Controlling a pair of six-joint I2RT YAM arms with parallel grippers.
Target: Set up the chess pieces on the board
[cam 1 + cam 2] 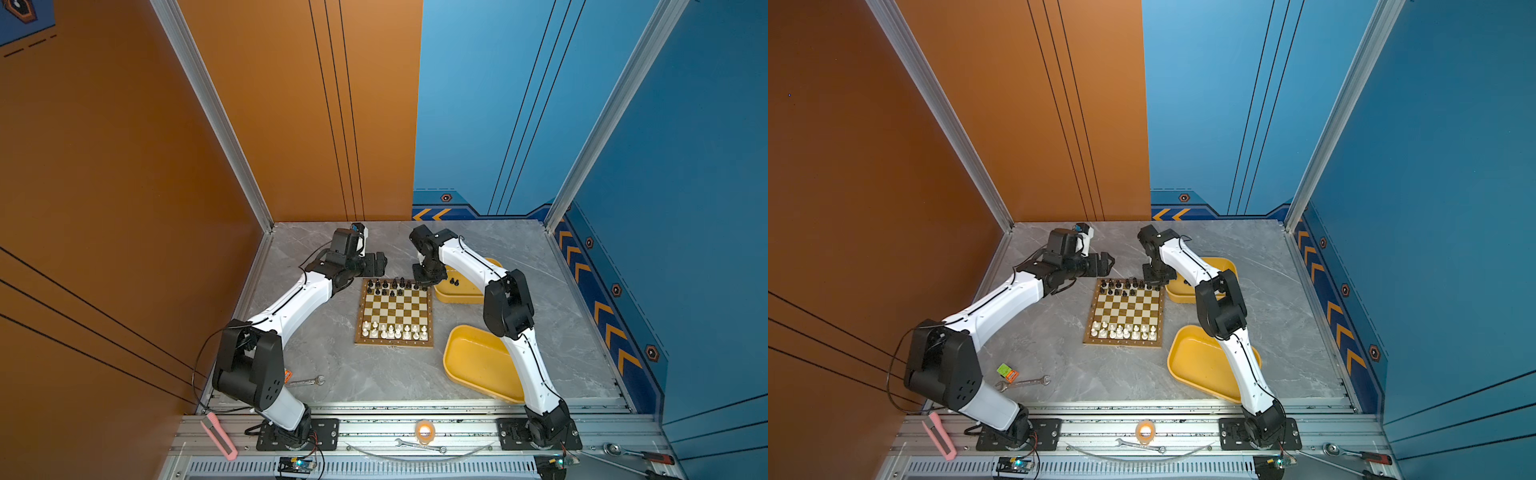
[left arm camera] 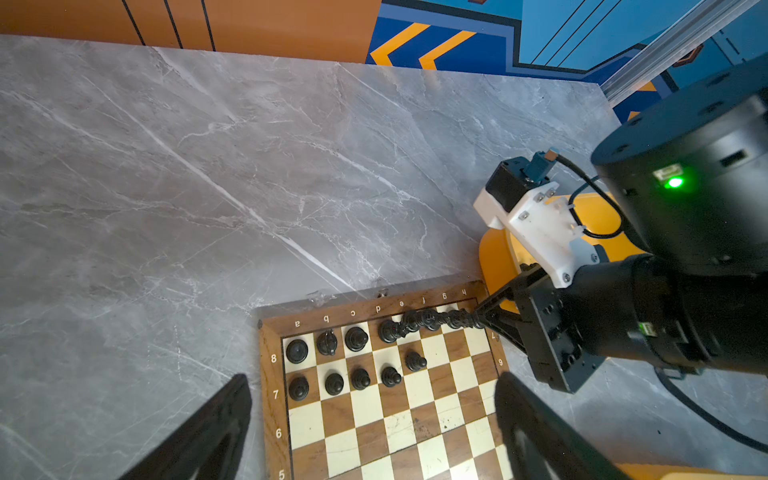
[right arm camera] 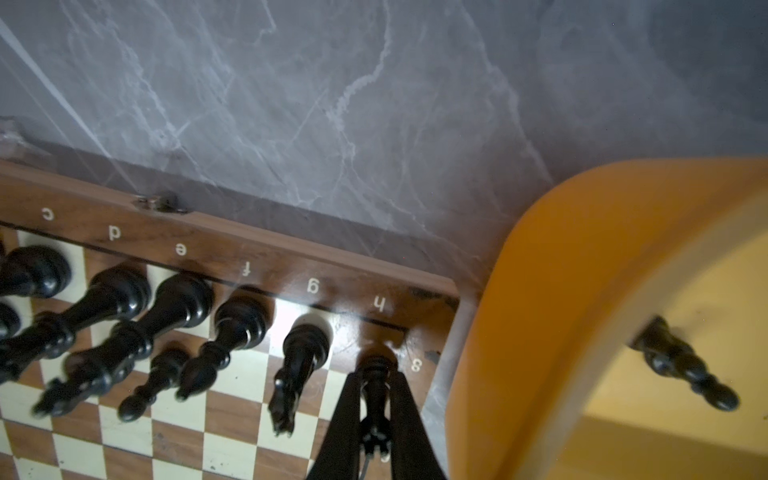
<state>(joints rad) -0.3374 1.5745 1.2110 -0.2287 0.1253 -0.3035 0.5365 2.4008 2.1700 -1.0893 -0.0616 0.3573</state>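
The board (image 1: pixel 394 312) (image 1: pixel 1125 311) lies mid-table. Cream-white chess pieces (image 1: pixel 394 331) fill its two near rows, and black chess pieces (image 1: pixel 384 286) (image 2: pixel 356 337) stand along its far rows. My right gripper (image 1: pixel 420 284) (image 3: pixel 376 378) points down at the board's far right corner. It is shut on a black piece (image 3: pixel 375 399) whose base rests on the corner square by "h" and "8". My left gripper (image 1: pixel 380 264) (image 2: pixel 372 380) hangs open above the board's far left part and holds nothing.
A yellow tray (image 1: pixel 457 298) beside the far right corner holds two black pieces (image 1: pixel 453 281) (image 3: pixel 681 365). A second yellow tray (image 1: pixel 469 357) lies at the near right under the right arm. A wrench (image 1: pixel 306 381) lies near the left arm's base.
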